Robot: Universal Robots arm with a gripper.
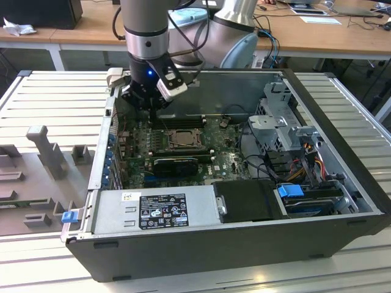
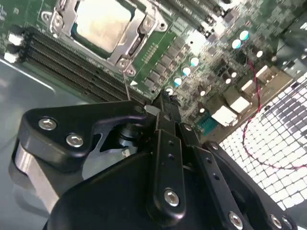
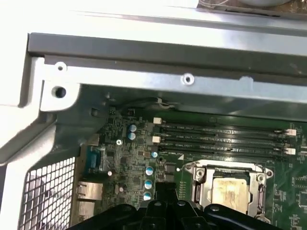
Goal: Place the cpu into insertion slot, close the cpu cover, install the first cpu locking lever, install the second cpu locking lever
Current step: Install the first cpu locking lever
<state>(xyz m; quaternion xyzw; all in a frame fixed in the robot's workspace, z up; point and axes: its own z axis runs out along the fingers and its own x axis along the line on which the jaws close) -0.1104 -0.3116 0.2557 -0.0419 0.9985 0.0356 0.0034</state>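
Observation:
The cpu [image 2: 103,24] lies flat in the insertion slot [image 2: 125,61] on the green motherboard, pale metal top up. The silver cpu cover [image 2: 138,34] lies down around it as a frame. In the first wrist view the cpu [image 3: 230,191] and cover [image 3: 199,186] sit just beside my black fingers. A thin wire locking lever [image 2: 126,81] stands up from the socket's corner, close to my fingertips; I cannot tell whether they touch it. My gripper [image 2: 160,103] looks shut, fingers converging to one tip. In the exterior view the gripper [image 1: 146,105] hangs at the case's far left, just beyond the socket [image 1: 181,139].
Long black memory slots [image 3: 220,136] run beside the socket. The case's grey metal wall [image 3: 144,52] and perforated rear grille [image 3: 48,191] are close to the arm. A power supply [image 1: 156,210] and drive cage [image 1: 281,122] fill the near and right side of the case.

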